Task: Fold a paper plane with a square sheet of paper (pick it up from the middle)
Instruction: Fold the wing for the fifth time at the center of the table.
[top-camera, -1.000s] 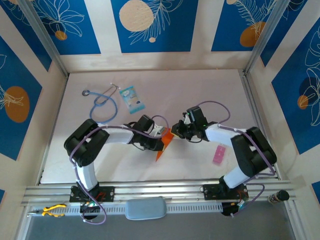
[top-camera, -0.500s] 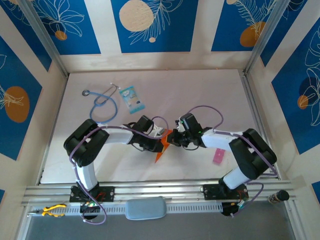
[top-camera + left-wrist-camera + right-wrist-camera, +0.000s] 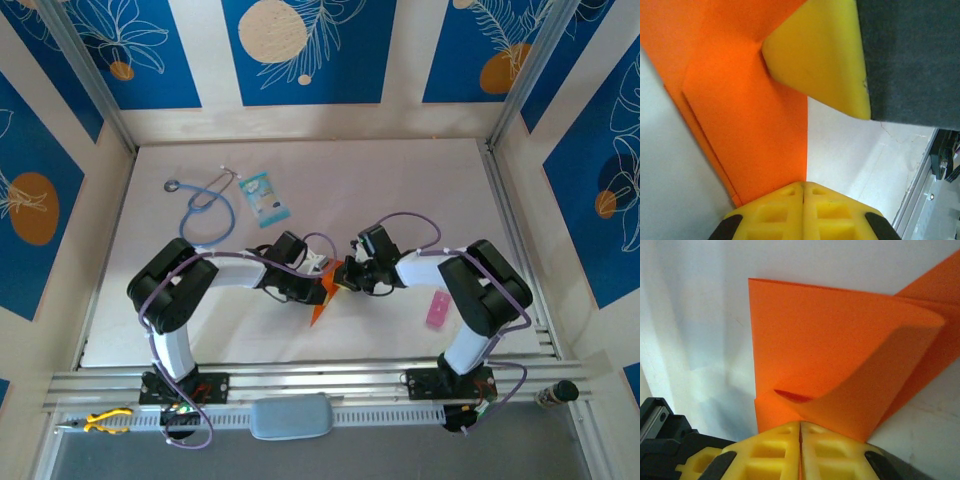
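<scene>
**Top and wrist views.** Both arms met near the middle of the desk (image 3: 400, 180), at the orange paper (image 3: 322, 300). The paper was folded into a narrow wedge, its tip pointing toward the arm bases.

In the left wrist view, we found the left end effector (image 3: 803, 187) clenched. Its yellow fingers were pressed together, grasping a corner of the paper. A yellow finger (image 3: 820, 65) of the other arm touched the same sheet farther along.

The right end effector (image 3: 800, 427) was likewise clenched, grasping the paper below a raised, curling flap. A sliver of orange showed in the seam between its fingers.

A stethoscope (image 3: 205, 205) and a light-blue packet (image 3: 265, 198) lay well apart from the paper, toward the far left of the desk. A pink strip (image 3: 437, 310) lay just beside the right arm.
</scene>
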